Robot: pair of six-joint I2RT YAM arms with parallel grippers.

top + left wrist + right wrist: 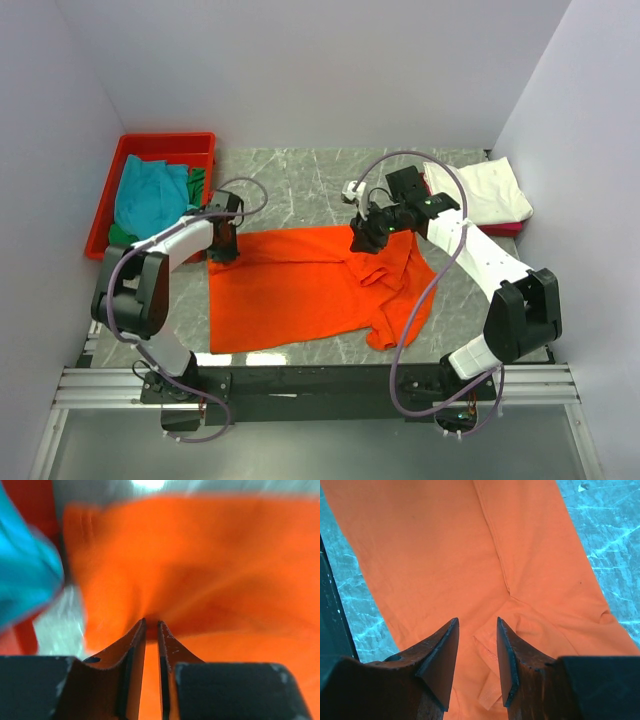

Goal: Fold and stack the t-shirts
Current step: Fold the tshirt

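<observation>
Where the orange t-shirt (200,570) puckers at their tips, the left jaws are clamped almost together on a pinch of its cloth, with creases fanning out from the fingertips (138,635). The right jaws stand apart over the same shirt, a folded hem lying well below the empty fingers (445,645). Seen from above, the left jaws sit at the shirt's far left corner and the right jaws at its far right part, where the cloth bunches. The shirt lies spread on the grey bench (300,180). A teal t-shirt (150,195) and a green one (198,183) lie in the red tray (165,143) at far left. A white t-shirt (490,190) lies folded at far right on a magenta-red one (505,229).
</observation>
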